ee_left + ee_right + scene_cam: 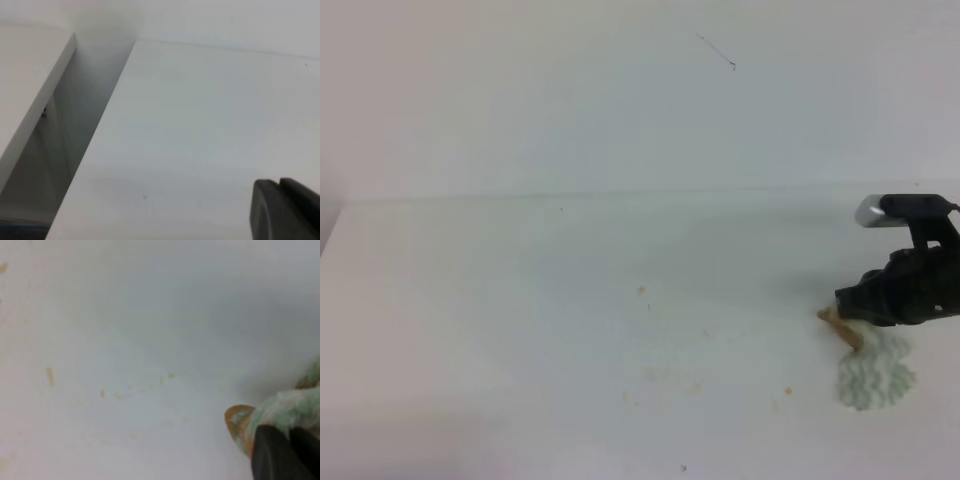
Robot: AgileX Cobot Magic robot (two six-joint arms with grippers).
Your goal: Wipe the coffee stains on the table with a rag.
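White and smooth, the table (520, 300) fills most of the exterior high view, meeting a pale wall (620, 90) along a faint line behind it. On the right side of that view the right gripper (850, 300), black and low over the surface, is closed on the rag (876, 375), a soft white cloth with pale green zigzag stripes. The striped part spreads on the table just below the gripper, while a brown-stained fold sticks out to the left of the fingertips. The right wrist view shows the same grip close up: two dark fingers (272, 455) pressed together at the bottom right, with the green-and-white cloth bunched against them and an orange-brown soiled edge curling out toward the left. The coffee stains (665, 375) remain as faint orange-brown traces near the middle of the table, well to the left of the rag, with a few small specks scattered around them, one a little higher up and another nearer the rag. In the right wrist view these show as thin, pale orange smears and dots across the white surface. The left gripper (285, 210) appears only as a dark shape in the bottom right corner of the left wrist view, over bare table near its left edge; whether its fingers are open or closed cannot be told.
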